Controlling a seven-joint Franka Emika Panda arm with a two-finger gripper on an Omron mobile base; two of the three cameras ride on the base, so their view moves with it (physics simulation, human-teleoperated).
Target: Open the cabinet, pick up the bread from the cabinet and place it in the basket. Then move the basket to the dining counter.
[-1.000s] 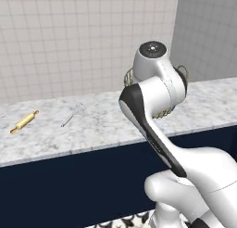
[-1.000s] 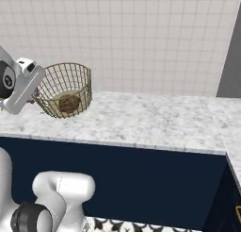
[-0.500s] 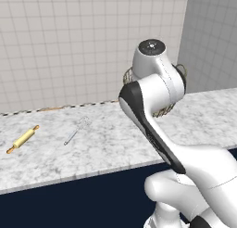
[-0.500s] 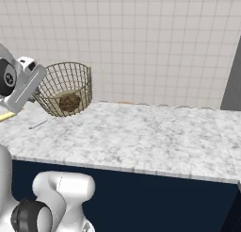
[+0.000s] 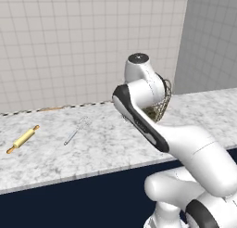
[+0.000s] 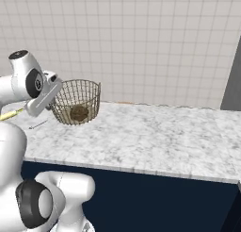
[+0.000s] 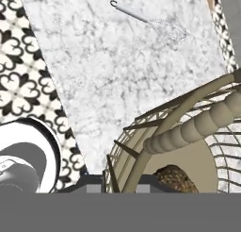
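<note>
Marbled white-grey stone forms the long worktop point(image 5: 92, 150), which is carried on a plain dark navy front panel point(image 6: 155, 198) and backed by a pale tiled wall point(image 6: 141, 42). Toward the worktop's left end, a small wooden rolling pin with a yellow barrel point(image 5: 22, 138) is laid at an angle around the middle of its depth. Just to its right, apart from it, a thin wire whisk with a slim metal handle point(image 5: 76, 130) is seen lying flat; it appears again in the hand view point(image 7: 149, 20) on bare marble. Further right, the round golden-tan wire mesh basket point(image 6: 76, 102) is held up by the white arm's gripper point(image 6: 52, 90) at its rim, on the side facing the arm. In the right base view its base appears to hang slightly above the marble, near the back left part of the worktop, though contact cannot be ruled out. The small lumpy brown loaf of bread point(image 6: 79, 113) is seen resting on the basket's floor, and again in the hand view point(image 7: 176, 178) beneath the thick twisted rim point(image 7: 197, 125). The fingers are hidden behind the rim wires, so it cannot be told directly whether they are pinched on it. A patterned black-and-white tiled floor point(image 7: 21, 85) is visible beyond the worktop's front edge.
</note>
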